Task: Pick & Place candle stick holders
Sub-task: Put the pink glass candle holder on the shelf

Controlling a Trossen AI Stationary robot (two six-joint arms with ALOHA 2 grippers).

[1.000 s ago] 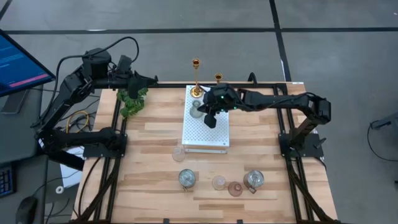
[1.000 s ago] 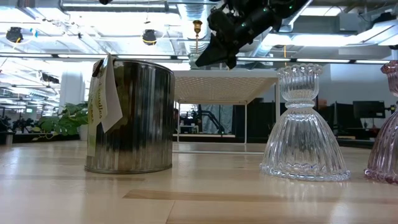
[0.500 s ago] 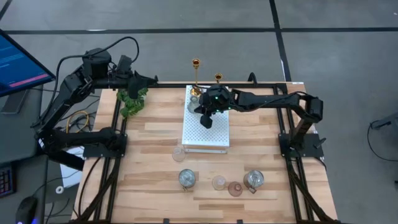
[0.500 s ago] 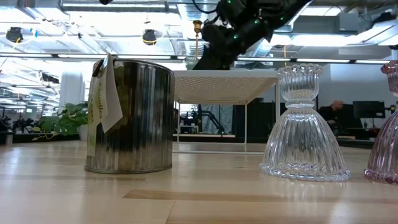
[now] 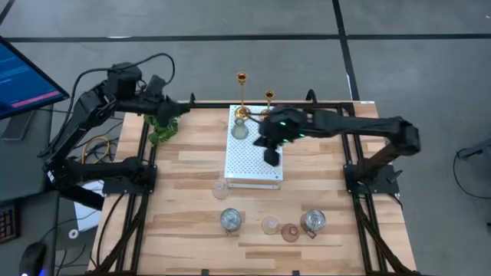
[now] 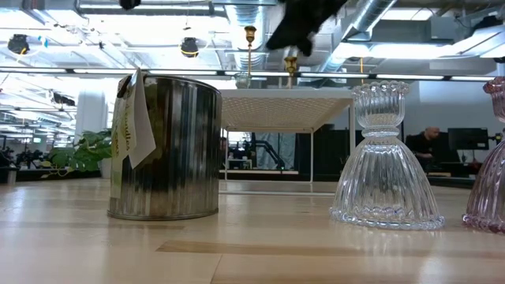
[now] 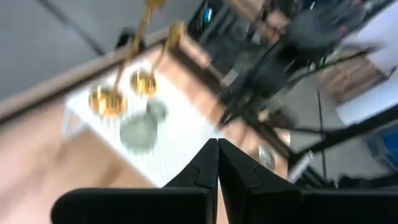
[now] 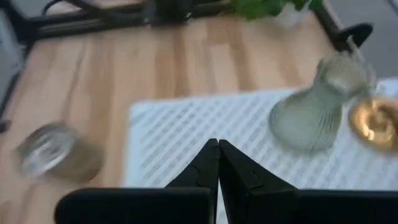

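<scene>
Right pincer point(image 5: 272, 157) closed and empty above the white board point(image 5: 253, 165), near the greenish glass holder point(image 5: 239, 130) and two gold sticks point(image 5: 242, 96) at its far end: careless swing could topple them; left pincer point(image 7: 217, 163) closed too

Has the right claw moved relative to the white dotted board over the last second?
Yes. The right claw has shifted from the white dotted board's far left part, beside the greenish glass holder, toward its right edge.
</scene>
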